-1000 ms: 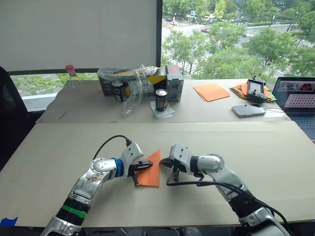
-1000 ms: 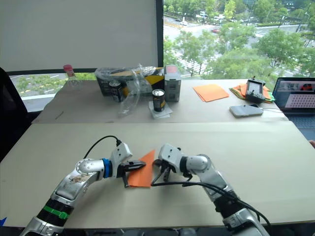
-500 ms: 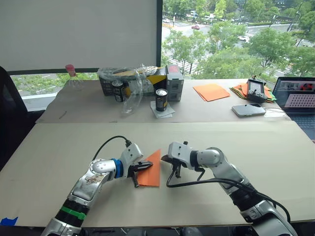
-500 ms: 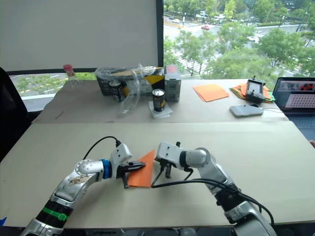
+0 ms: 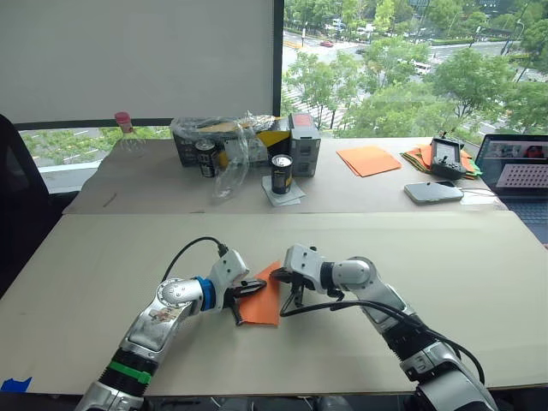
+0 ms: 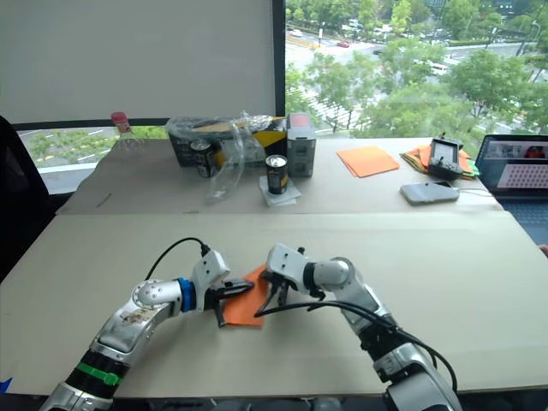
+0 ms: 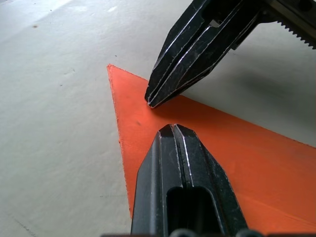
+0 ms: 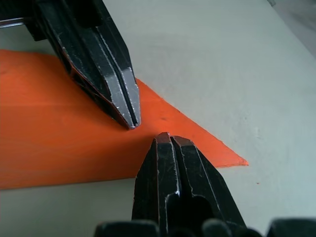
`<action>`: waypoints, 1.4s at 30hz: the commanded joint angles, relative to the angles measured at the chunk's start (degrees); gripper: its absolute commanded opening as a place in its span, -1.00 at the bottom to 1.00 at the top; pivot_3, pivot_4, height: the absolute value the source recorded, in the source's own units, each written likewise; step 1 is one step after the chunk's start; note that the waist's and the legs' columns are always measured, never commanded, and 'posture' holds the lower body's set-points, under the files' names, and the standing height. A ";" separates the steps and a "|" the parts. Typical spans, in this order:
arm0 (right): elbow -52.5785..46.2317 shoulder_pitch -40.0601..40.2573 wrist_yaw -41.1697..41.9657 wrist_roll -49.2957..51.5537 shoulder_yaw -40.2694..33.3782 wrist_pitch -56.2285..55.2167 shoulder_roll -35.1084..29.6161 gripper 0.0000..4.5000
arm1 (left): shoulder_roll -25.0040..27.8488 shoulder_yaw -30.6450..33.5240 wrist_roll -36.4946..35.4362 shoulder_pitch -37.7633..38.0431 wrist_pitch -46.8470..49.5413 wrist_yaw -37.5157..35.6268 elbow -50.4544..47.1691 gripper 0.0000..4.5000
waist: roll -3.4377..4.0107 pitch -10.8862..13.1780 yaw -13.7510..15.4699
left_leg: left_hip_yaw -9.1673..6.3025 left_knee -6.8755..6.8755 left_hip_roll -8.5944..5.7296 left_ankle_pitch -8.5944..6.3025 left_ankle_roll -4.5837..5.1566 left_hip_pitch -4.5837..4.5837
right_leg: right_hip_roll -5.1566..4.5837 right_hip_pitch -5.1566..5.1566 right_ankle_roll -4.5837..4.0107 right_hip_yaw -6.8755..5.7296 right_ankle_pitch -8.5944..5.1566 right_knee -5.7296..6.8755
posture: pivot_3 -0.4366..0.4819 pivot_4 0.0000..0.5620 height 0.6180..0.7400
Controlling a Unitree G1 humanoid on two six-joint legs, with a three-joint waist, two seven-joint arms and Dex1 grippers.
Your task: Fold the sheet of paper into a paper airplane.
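Note:
The sheet of paper (image 5: pixel 264 301) lies flat on the near table as a narrow, bright-orange pointed shape, its point away from me. My left gripper (image 5: pixel 259 288) is shut, its tip resting on the paper's left part. From the right, my right gripper (image 5: pixel 279 279) is also shut, its tip down on the paper near the point. In the left wrist view the two shut tips, left gripper (image 7: pixel 173 128) and right gripper (image 7: pixel 150 102), nearly meet over the orange paper (image 7: pixel 256 163). The right wrist view gives the same meeting: right gripper (image 8: pixel 166 137), left gripper (image 8: pixel 131 122), paper (image 8: pixel 49 128).
On the far table stand a black can (image 5: pixel 281 174), a grey box (image 5: pixel 303 144), a plastic-wrapped box (image 5: pixel 224 141) and a bottle (image 5: pixel 125 133). Smooth orange sheets (image 5: pixel 366 159), a coloured paper pile (image 5: pixel 418 157), a grey device (image 5: pixel 432 192) and a laptop (image 5: pixel 518 167) sit at the right.
My right gripper has swung left onto the paper close to the left gripper's tip. The left gripper and the paper have stayed put.

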 commanded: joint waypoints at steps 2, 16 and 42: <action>-3.87 3.59 5.20 1.91 2.41 0.21 -1.38 -1.00 | 0.43 -0.19 0.90 1.14 0.83 0.11 0.97 -0.99 | 0.00 0.00 -0.07 | 0.00 0.00 0.00 0.00 0.00 0.01 | 0.00 0.02 0.00 0.00 0.00 0.00 | -0.05 -0.47 -0.14; -8.79 9.58 13.55 4.89 4.89 -0.06 -5.55 -1.00 | 0.47 -0.78 1.03 0.44 1.29 -1.05 1.14 -0.99 | 0.00 -0.01 0.04 | -0.01 0.00 0.00 0.00 0.00 0.07 | 0.00 0.12 0.01 -0.01 0.00 -0.02 | -0.05 -0.47 -0.14; -27.16 3.58 10.58 15.88 -6.58 20.90 -13.80 -1.00 | 6.11 9.21 -8.93 -4.40 8.59 -7.24 -1.05 -0.99 | -0.06 0.23 -0.27 | -0.02 0.01 0.07 0.01 -0.02 -0.36 | 0.00 -0.28 -0.01 -0.06 0.01 -0.02 | -0.05 -0.47 -0.14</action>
